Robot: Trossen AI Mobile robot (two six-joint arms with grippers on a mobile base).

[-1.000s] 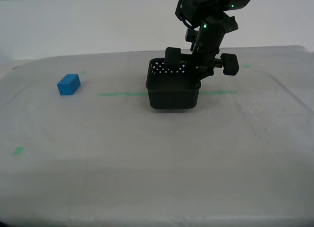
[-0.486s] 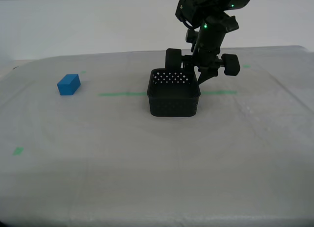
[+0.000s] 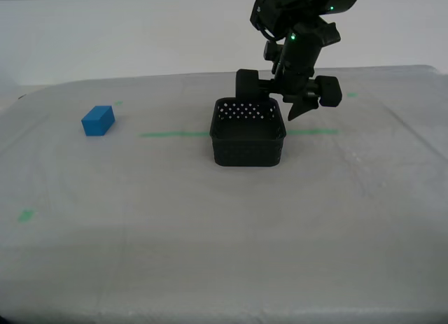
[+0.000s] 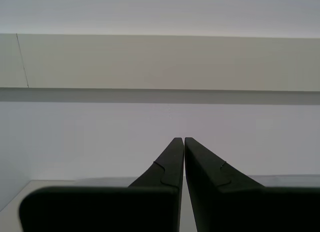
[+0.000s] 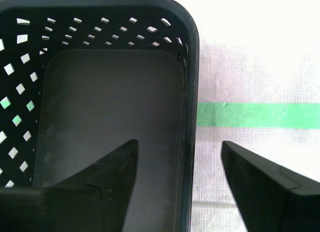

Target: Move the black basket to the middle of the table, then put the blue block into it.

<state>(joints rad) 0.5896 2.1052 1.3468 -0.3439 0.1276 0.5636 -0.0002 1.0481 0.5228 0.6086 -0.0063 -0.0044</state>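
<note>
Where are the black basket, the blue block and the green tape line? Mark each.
black basket (image 3: 248, 145), exterior view, front wall.
blue block (image 3: 97, 121), exterior view, front face.
green tape line (image 5: 255, 115), first wrist view, strip beside the basket.

basket (image 3: 248, 141) mid-table (image 3: 210, 254) on the tape line (image 3: 171, 134), block (image 3: 97, 120) well apart toward the exterior view's left

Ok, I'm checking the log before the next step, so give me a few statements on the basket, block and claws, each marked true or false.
1. The black basket sits on the table over the green tape line. True.
2. The blue block lies inside the basket. False: it rests on the table, far towards the exterior view's left.
3. My first claw is shut on the basket wall. False: its jaws are open, straddling the wall.
4. My second claw is shut and holds nothing. True.
5. The basket is empty. True.
</note>
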